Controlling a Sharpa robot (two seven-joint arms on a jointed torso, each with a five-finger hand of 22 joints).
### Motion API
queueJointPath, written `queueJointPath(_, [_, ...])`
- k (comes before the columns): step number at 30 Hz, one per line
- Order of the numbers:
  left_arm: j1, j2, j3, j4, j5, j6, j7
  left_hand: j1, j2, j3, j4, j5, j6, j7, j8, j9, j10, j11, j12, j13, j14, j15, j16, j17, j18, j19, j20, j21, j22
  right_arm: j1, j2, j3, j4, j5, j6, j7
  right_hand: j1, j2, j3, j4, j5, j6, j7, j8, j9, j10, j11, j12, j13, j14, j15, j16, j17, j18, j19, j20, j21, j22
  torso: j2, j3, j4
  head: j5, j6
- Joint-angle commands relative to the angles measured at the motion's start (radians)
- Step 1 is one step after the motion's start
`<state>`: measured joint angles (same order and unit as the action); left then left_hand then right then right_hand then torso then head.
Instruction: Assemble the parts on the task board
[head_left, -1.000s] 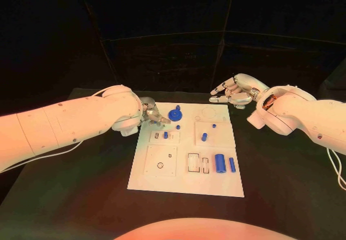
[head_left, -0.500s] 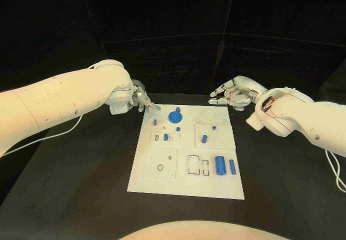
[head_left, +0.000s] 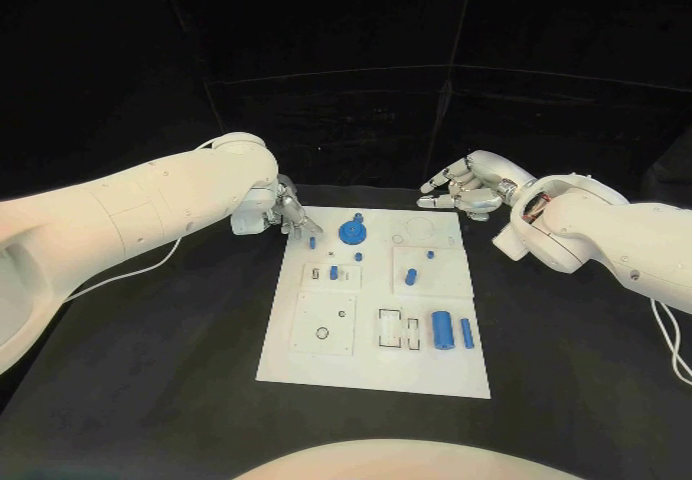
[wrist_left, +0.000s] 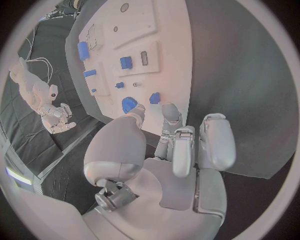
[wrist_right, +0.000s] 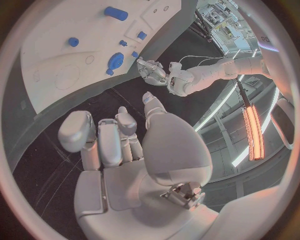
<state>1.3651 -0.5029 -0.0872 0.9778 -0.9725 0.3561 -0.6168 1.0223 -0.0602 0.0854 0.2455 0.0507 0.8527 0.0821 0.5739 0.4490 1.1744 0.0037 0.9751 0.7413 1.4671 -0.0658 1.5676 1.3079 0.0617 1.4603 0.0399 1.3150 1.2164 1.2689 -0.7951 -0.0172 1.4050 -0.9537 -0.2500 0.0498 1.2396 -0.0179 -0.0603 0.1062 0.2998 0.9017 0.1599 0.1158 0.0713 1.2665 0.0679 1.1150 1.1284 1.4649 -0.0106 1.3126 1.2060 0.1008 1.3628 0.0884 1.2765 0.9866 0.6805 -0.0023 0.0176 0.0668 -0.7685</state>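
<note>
The white task board (head_left: 320, 362) lies in the middle of the table. Blue parts stand on it: a round disc with a knob (head_left: 351, 232) at the far edge, a small peg (head_left: 312, 242) beside it, and two cylinders (head_left: 441, 326) beside the near right slots. Several small pegs sit in the middle blocks. My left hand (head_left: 289, 215) hovers over the board's far left corner, fingers apart and empty; the left wrist view shows its fingertips (wrist_left: 170, 111) close to the disc (wrist_left: 129, 104). My right hand (head_left: 469, 185) hangs beyond the far right corner, holding nothing.
Black table (head_left: 159, 340) surrounds the board on all sides. A white cable (head_left: 130, 265) runs along the table under my left arm. Dark curtains close off the back.
My left hand has drawn back from over the board's far left part, uncovering the small peg there, then moved in again, lower, over the corner. The right hand has stayed put.
</note>
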Motion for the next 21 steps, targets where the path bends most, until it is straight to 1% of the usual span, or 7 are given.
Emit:
queueJointPath(1, [-0.003, 0.012, 0.0, -0.014, -0.017, 0.004, 0.044, 0.008, 0.008, -0.009, 0.001, 0.003, 0.01, -0.003, -0.002, -0.003, 0.009, 0.0, 0.009, 0.005, 0.104, 0.001, 0.003, 0.263, 0.01, 0.011, 0.001, 0.009, 0.006, 0.002, 0.002, 0.001, 0.0, -0.007, 0.006, 0.007, -0.005, 0.0, -0.007, 0.001, -0.001, 0.0, -0.004, 0.004, -0.001, -0.008, -0.001, -0.005, 0.0, 0.029, -0.005, -0.005, 0.0, 0.005, -0.002, -0.002, -0.005, -0.001, -0.001, 0.0009, 0.0, 0.0, -0.001])
queueJointPath(8, [-0.009, 0.03, 0.0, -0.031, -0.023, 0.001, 0.059, 0.021, 0.018, -0.019, 0.0, 0.003, 0.02, -0.006, 0.001, -0.007, 0.014, -0.003, 0.018, 0.011, 0.104, 0.0, 0.003, 0.263, 0.009, 0.013, 0.0, 0.014, 0.012, 0.002, 0.005, 0.001, -0.001, -0.008, 0.006, 0.008, -0.005, 0.002, -0.007, 0.001, 0.0, -0.001, -0.004, 0.004, -0.001, -0.008, -0.001, -0.005, 0.0, 0.03, -0.005, -0.005, 0.0, 0.005, -0.002, -0.002, -0.006, -0.001, -0.001, 0.0021, 0.0011, 0.001, -0.002])
queueJointPath(15, [-0.01, 0.04, -0.001, -0.037, -0.03, 0.007, 0.062, 0.036, 0.026, -0.026, -0.006, 0.003, 0.029, -0.008, 0.005, -0.01, 0.017, -0.005, 0.022, 0.012, 0.104, -0.002, 0.003, 0.263, 0.008, 0.014, -0.001, 0.017, 0.017, 0.002, 0.006, 0.001, -0.001, -0.008, 0.007, 0.008, -0.005, 0.002, -0.007, 0.001, 0.0, -0.001, -0.004, 0.004, -0.001, -0.008, -0.001, -0.005, 0.0, 0.03, -0.005, -0.005, 0.0, 0.005, -0.002, -0.002, -0.006, -0.001, -0.002, 0.0015, 0.0008, 0.001, -0.003])
queueJointPath(21, [-0.01, 0.046, -0.001, -0.048, -0.031, 0.021, 0.056, 0.053, 0.035, -0.029, -0.014, 0.003, 0.036, -0.011, 0.01, -0.012, 0.018, -0.007, 0.025, 0.013, 0.104, -0.004, 0.003, 0.263, 0.007, 0.015, -0.003, 0.018, 0.019, 0.002, 0.005, 0.001, -0.001, -0.008, 0.008, 0.007, -0.005, 0.002, -0.007, 0.001, 0.0, -0.001, -0.004, 0.004, -0.001, -0.008, -0.001, -0.005, 0.0, 0.03, -0.005, -0.005, 0.0, 0.005, -0.002, -0.002, -0.006, -0.001, -0.002, 0.0022, 0.0006, 0.0, -0.003])
